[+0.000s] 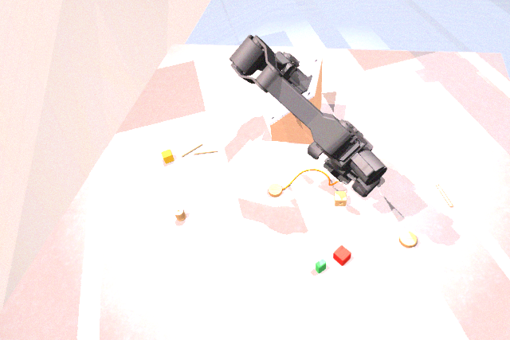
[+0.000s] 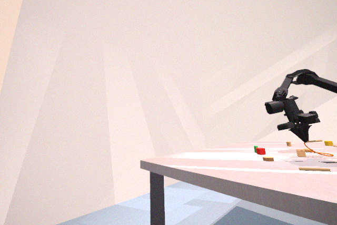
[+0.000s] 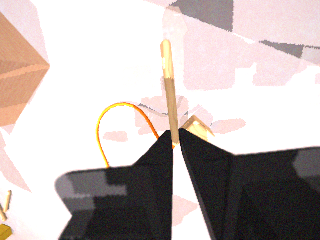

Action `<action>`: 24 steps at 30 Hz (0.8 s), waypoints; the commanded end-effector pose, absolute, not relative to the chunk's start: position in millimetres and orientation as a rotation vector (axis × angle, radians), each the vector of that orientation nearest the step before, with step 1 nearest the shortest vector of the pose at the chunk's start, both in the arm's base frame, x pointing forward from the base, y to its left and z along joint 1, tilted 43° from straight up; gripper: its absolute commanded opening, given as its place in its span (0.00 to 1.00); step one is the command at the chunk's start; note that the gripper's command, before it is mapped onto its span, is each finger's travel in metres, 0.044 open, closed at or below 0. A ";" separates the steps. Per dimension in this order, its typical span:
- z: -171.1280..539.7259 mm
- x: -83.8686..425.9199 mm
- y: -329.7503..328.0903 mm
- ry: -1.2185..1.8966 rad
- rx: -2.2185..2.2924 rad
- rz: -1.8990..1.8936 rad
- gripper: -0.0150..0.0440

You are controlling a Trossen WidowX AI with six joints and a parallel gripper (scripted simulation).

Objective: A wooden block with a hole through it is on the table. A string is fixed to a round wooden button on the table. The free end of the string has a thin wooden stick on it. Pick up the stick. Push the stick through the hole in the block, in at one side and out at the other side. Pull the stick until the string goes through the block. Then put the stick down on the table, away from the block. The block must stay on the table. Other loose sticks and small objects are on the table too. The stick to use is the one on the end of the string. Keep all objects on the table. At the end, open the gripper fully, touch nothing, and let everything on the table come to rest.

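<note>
The gripper (image 2: 305, 141) (image 3: 175, 133) is shut on the thin wooden stick (image 3: 168, 62) at its string end; the rest reaches out past the fingertips. The arm hides the stick in the top view. The orange string (image 1: 311, 170) (image 3: 122, 104) arcs from the round wooden button (image 1: 275, 189) to the fingertips. The wooden block (image 1: 340, 199) (image 2: 300, 153) (image 3: 197, 127) stands on the table, close to the gripper and below its height. A hole shows in one side face in the top view. No string shows passing through it.
Nearby lie a red cube (image 1: 342, 255) (image 2: 260, 150), a green block (image 1: 320, 266), a second round button (image 1: 408, 239) and a loose stick (image 1: 444, 195) (image 2: 314, 169). A wooden cylinder (image 1: 180, 214), a yellow cube (image 1: 167, 156) and two thin sticks (image 1: 192, 150) (image 1: 205, 152) lie left.
</note>
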State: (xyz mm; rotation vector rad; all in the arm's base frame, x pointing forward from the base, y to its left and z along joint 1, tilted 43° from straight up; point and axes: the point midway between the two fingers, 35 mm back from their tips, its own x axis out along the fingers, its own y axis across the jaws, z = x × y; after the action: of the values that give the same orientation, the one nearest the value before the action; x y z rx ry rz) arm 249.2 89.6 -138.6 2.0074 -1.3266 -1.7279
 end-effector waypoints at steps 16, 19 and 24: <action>-122.4 260.0 72.1 -1.086 1.830 -1.815 0.25; -120.0 261.4 69.4 -1.049 1.801 -1.827 0.25; -115.9 263.7 64.7 -0.986 1.754 -1.847 0.25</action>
State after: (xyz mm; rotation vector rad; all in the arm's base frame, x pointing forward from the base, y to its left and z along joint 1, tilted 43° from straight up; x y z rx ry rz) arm 261.6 68.3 -119.2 1.7854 -1.0253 -1.8372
